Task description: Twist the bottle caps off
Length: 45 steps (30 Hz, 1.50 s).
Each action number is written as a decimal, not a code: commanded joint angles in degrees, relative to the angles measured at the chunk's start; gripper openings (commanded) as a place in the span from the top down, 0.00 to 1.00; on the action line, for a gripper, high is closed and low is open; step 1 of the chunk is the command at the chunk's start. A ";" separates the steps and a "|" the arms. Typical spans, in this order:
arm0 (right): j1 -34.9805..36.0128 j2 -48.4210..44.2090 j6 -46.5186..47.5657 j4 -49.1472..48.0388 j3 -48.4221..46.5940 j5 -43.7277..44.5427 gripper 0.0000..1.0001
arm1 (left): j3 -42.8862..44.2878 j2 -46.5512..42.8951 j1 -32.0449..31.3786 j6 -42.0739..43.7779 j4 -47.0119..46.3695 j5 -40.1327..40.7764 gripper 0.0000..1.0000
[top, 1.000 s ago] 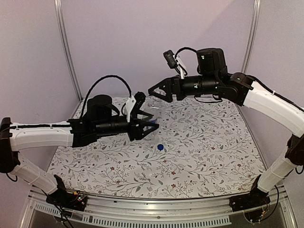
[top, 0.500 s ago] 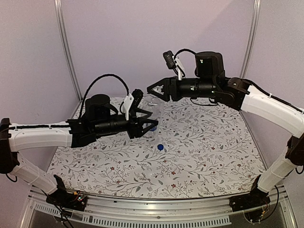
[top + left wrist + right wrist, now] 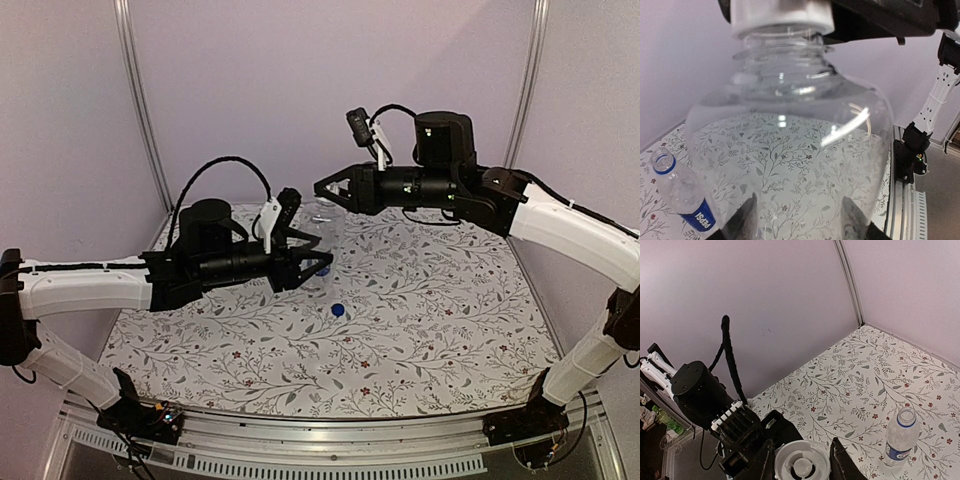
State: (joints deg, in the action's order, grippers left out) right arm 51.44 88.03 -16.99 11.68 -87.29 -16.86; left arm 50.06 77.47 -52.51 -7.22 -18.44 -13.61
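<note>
The only word that can be read is "PEPSI", in white capitals on the dark blue label (image 3: 699, 218) of the small bottle (image 3: 680, 192) on the counter (image 3: 652, 150), in the left wrist view. In the right wrist view that label (image 3: 895, 453) shows only a pale mark, too small to read.

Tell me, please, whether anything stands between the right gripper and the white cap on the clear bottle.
Nothing visible does: the right gripper is closed directly on the white cap, while the left gripper holds the clear bottle below it.
</note>
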 commanded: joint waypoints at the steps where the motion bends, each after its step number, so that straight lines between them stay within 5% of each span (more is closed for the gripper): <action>1: 0.55 -1.56 -0.23 -1.92 0.80 -0.41 0.79 | -0.32 -0.92 -0.89 0.20 -1.90 0.34 0.53; 7: 0.50 -1.61 0.49 -2.57 1.26 -1.00 1.00 | -0.48 -1.25 -0.82 0.57 -2.23 -0.71 0.54; 17: 0.51 -0.96 9.00 -2.44 -0.01 -8.97 1.00 | -1.12 -1.94 -0.76 2.09 -4.77 -11.01 0.58; 30: -4.35 2.04 25.36 1.62 -3.82 -43.36 1.00 | -1.90 -0.69 -0.75 -0.77 -12.03 -36.96 0.60; 42: -6.20 5.66 27.01 3.26 -6.49 -52.24 1.00 | -1.45 0.31 -0.66 -1.79 -12.49 -40.29 0.63; 45: -6.84 5.36 26.07 3.26 -6.45 -50.12 0.90 | -1.33 0.15 -0.62 -1.22 -11.58 -38.17 0.63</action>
State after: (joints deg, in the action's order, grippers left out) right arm 46.35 92.40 8.80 13.80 -92.44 -68.40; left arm 48.25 77.87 -51.79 -9.91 -27.53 -49.32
